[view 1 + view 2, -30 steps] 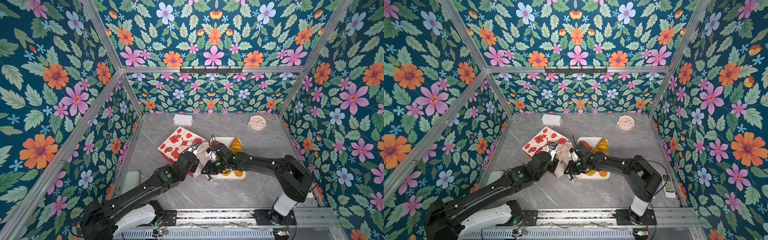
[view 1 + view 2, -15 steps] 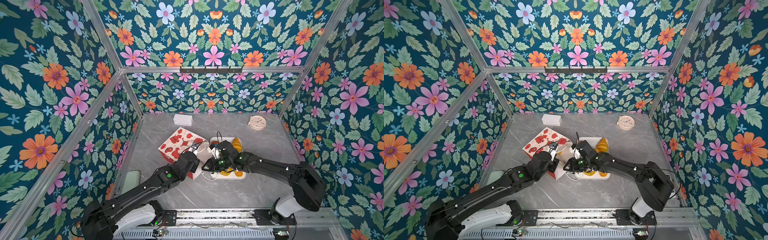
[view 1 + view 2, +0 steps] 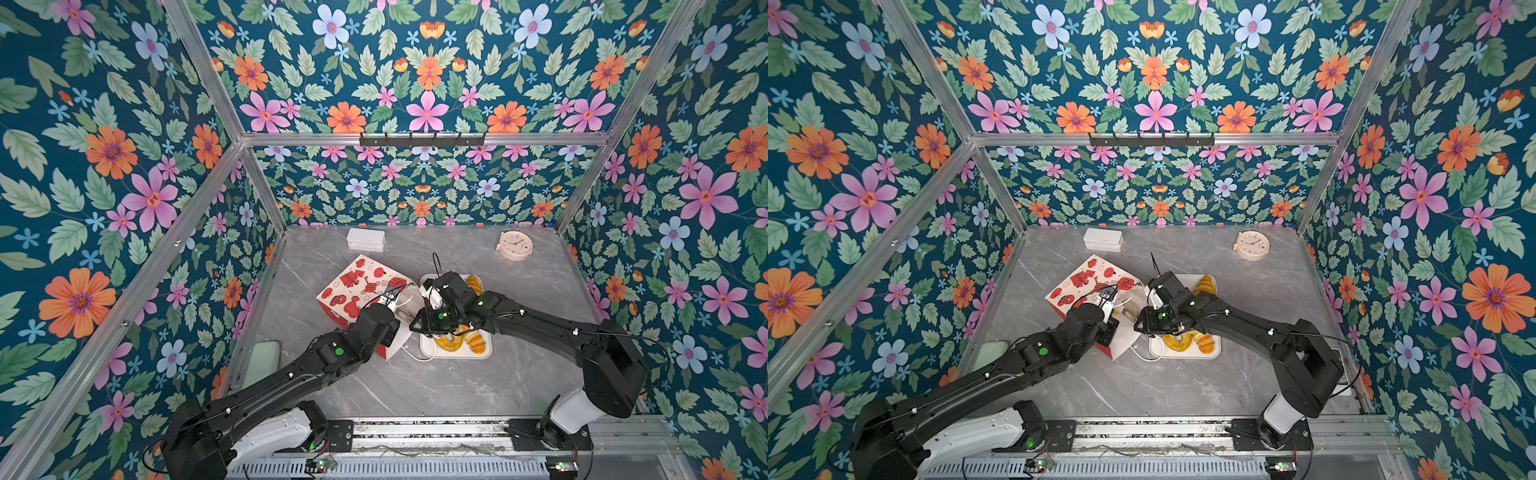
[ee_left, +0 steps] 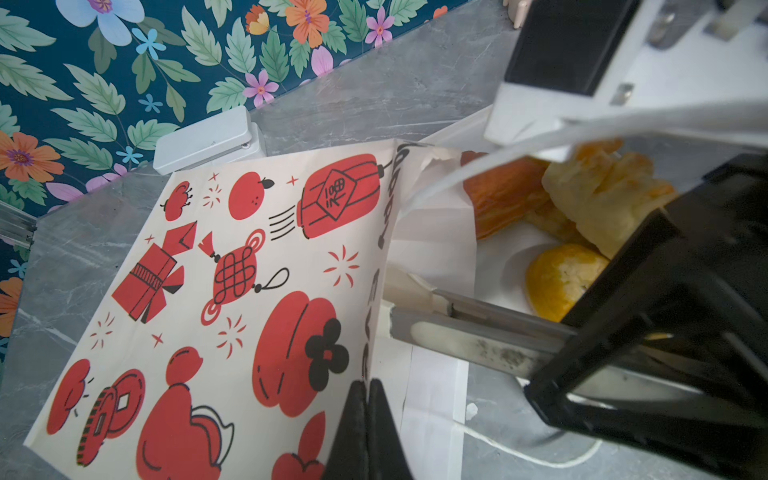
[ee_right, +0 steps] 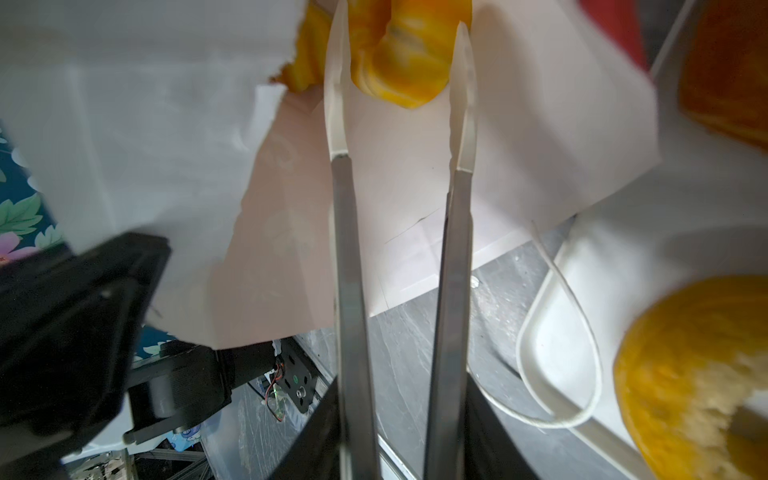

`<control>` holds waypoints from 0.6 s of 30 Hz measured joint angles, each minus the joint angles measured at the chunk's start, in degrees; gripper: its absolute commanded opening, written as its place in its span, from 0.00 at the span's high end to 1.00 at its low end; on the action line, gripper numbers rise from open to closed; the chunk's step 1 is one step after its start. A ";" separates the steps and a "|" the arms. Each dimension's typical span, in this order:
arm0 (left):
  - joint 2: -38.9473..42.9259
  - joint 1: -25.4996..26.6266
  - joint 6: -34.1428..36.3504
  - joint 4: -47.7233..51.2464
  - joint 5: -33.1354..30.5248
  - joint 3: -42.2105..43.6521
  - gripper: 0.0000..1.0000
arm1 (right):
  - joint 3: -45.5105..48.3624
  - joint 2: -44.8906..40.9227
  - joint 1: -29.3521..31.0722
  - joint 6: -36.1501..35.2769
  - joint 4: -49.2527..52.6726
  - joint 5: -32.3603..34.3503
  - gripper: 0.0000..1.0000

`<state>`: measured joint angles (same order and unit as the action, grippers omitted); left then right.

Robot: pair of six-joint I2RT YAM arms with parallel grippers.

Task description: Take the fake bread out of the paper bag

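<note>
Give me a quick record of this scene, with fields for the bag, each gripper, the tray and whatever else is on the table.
bag: paper bag lying on its side, mouth toward the tray
left gripper: shut on the bag's edge beside the mouth
right gripper: jaws apart in the bag's mouth, either side of a yellow pastry; contact unclear
tray: white, holds a ring doughnut and a croissant side by side
elsewhere: clock and white box near the back wall
</note>
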<state>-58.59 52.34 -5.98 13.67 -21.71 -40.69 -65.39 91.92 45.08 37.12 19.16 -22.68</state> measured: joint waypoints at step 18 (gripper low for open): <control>0.28 -0.02 0.37 -1.49 0.50 1.66 0.98 | -12.72 11.98 -0.09 -6.45 11.15 2.29 0.71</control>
<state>-58.30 52.31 -5.61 12.19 -21.21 -39.03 -78.11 103.90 44.99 30.68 30.30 -20.38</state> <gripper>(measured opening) 0.040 0.351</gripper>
